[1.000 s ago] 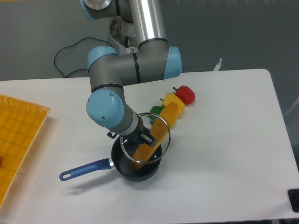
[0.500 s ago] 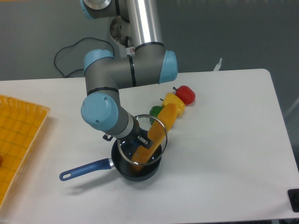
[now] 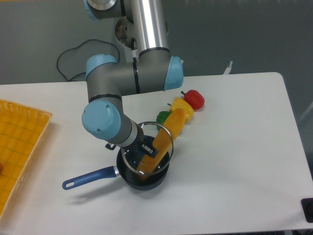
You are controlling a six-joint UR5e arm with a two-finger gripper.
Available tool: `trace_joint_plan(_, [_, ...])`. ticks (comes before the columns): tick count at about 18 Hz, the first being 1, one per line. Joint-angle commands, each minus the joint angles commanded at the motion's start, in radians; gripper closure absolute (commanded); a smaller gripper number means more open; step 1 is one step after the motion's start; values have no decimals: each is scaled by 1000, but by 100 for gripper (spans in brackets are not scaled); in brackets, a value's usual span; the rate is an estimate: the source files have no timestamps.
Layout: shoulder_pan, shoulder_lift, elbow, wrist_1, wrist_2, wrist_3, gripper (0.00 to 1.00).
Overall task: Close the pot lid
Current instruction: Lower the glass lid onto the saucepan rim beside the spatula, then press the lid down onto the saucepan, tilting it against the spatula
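while the lid (image 3: 146,147) hangs tilted just over the pot (image 3: 143,171), a long orange toy food leans out of the pot beneath it and blocks a flat seat. the fingers (image 3: 148,148) appear to hold the lid's knob. the pot handle (image 3: 90,176) points left. count: one pot, one lid, one orange toy food, three peppers (image 3: 183,105).

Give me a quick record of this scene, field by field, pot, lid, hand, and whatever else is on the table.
pot: dark, on the white table, blue handle pointing left
lid: glass, tilted over the pot, not seated
hand: above the pot, mostly hidden by the wrist; seems to hold the lid
long orange toy food: leaning in the pot, poking past its rim
toy peppers: red, yellow, green, behind the pot
yellow tray: left edge
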Motion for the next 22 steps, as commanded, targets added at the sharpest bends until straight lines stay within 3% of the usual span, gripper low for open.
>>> trace_joint_plan(22, [-25, -31, 9, 3, 14, -25, 48])
